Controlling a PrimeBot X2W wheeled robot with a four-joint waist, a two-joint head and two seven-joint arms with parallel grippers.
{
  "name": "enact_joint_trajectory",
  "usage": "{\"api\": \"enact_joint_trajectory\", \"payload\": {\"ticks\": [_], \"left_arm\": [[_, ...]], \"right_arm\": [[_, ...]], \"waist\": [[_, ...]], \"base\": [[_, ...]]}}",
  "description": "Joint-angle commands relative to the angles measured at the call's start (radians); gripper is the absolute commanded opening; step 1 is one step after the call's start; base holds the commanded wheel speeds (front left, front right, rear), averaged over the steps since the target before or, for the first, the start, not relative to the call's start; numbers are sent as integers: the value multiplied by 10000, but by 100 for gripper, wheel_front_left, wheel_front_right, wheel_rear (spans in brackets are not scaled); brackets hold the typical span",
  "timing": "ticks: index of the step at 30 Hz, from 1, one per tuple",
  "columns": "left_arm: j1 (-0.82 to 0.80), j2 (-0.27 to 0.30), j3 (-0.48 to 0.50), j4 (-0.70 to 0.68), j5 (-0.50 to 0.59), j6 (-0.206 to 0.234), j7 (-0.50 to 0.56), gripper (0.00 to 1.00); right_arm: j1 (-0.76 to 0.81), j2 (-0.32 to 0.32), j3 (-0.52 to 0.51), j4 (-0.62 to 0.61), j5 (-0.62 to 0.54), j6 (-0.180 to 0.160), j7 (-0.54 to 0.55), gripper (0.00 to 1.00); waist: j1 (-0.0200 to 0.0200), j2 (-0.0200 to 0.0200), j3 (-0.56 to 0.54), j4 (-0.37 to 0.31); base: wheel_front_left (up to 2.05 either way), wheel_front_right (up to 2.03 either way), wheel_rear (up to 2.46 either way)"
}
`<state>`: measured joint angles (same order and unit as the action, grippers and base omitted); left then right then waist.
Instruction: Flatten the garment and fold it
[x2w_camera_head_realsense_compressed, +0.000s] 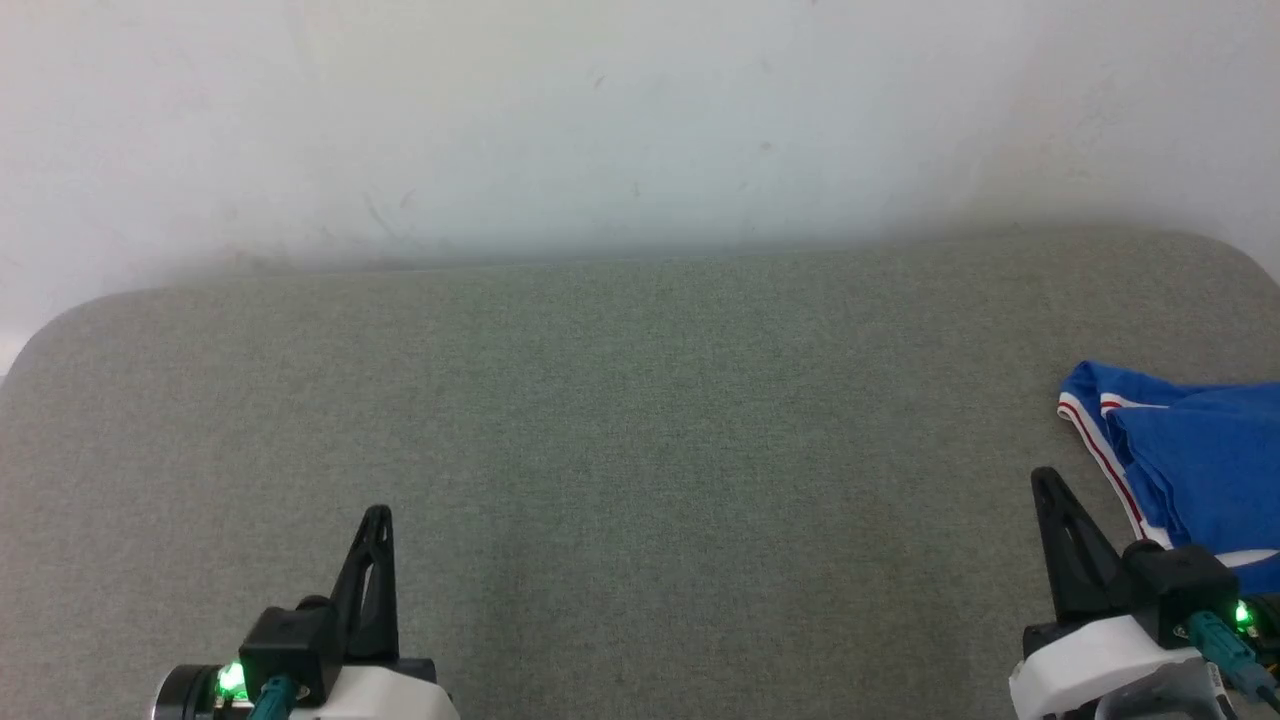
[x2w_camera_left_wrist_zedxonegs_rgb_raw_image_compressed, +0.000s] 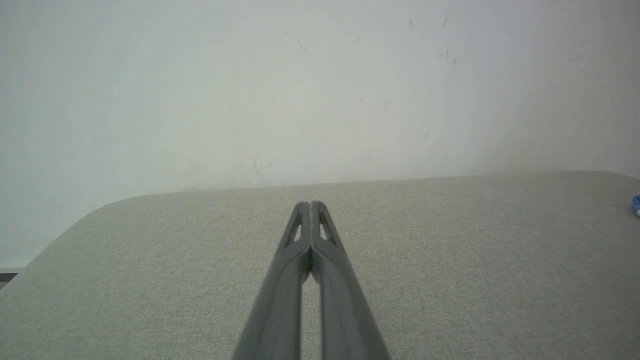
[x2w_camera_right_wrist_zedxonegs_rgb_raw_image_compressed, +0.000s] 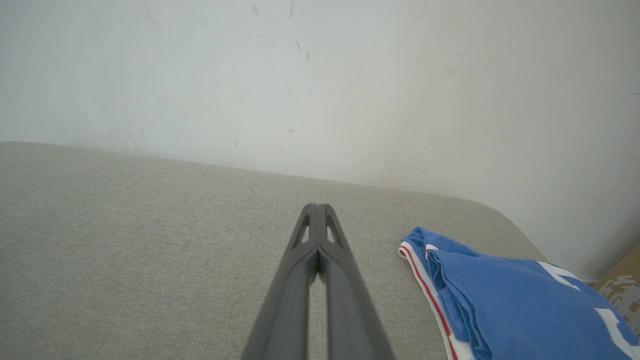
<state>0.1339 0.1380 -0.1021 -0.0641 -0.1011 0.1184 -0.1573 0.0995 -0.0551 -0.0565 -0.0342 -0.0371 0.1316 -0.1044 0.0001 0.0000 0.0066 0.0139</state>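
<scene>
Both grippers are held shut on nothing: the left gripper (x2w_camera_left_wrist_zedxonegs_rgb_raw_image_compressed: 311, 205) and the right gripper (x2w_camera_right_wrist_zedxonegs_rgb_raw_image_compressed: 317, 206). The garment (x2w_camera_right_wrist_zedxonegs_rgb_raw_image_compressed: 500, 295) is bunched just right of the right fingers, near the edge of the grey padded surface (x2w_camera_head_realsense_compressed: 640, 420); it could be shoved off by a sideways grab. A scuffed white wall (x2w_camera_head_realsense_compressed: 600, 120) is seen beyond the fingertips.

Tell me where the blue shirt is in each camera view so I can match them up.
Head view: shirt at the right edge, lower half, just past the right gripper.
Left wrist view: shirt is a tiny blue sliver at the far right edge.
Right wrist view: shirt in the lower right corner.
Shared landmark: the grey cushion meeting the white wall.
</scene>
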Motion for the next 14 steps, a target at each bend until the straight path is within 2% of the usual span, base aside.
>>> {"api": "enact_joint_trajectory", "payload": {"ticks": [1, 14], "left_arm": [[-243, -63, 75, 51, 139, -90, 72, 0], [-436, -207, 242, 156, 293, -283, 337, 0]], "right_arm": [[-199, 20, 48, 25, 59, -4, 59, 0], [-339, 25, 139, 81, 114, -5, 232, 0]], "waist": [[0, 0, -1, -3], [-1, 0, -13, -27]], "base": [[0, 0, 0], [0, 0, 0]]}}
